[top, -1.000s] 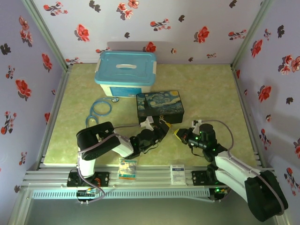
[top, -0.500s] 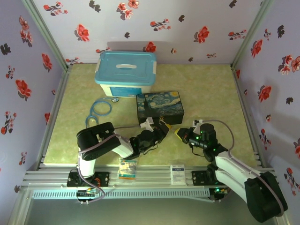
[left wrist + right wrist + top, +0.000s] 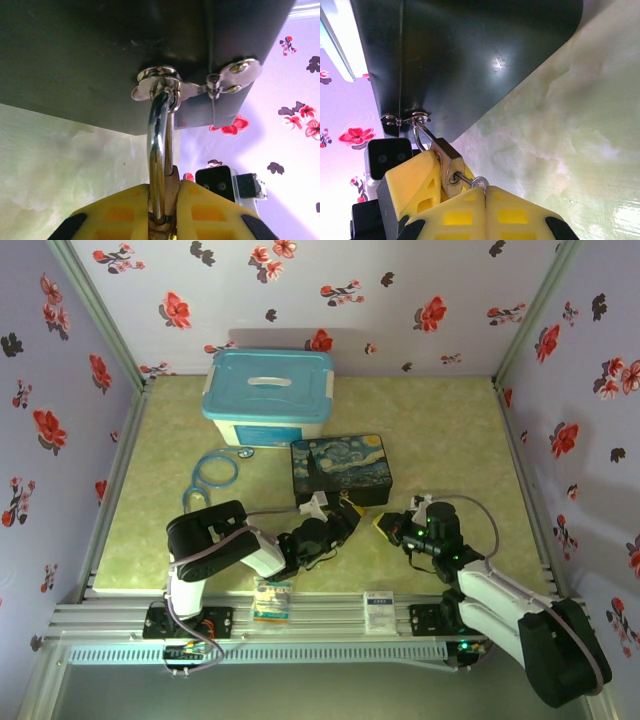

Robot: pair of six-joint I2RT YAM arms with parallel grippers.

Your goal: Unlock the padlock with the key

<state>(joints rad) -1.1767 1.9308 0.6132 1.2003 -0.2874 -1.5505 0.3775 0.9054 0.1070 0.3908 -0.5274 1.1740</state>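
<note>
A light blue plastic tub with a lid [image 3: 268, 395] stands toward the far left corner of the pale green marbled table [image 3: 450, 440], with a blue looped cord [image 3: 215, 468] lying just in front of it. Around the table's middle sits a dark box printed with a swirling night sky [image 3: 342, 468]. At the box's near side, the left pincer [image 3: 162, 202] has its yellow fingers [image 3: 117, 212] pinching the body of the tiny brass-gold padlock [image 3: 449, 167]. The padlock's thin silvery shackle passes through a silvery metal hasp [image 3: 165, 85] on the box front. Just right of it, the right pincer [image 3: 485, 196] is pressed together on the head of the thin silvery metal key [image 3: 479, 182]. The key's shaft reaches into the keyhole on the padlock's lower face. In the overhead view the two pincers meet tip to tip, nearer the table's near edge.
</note>
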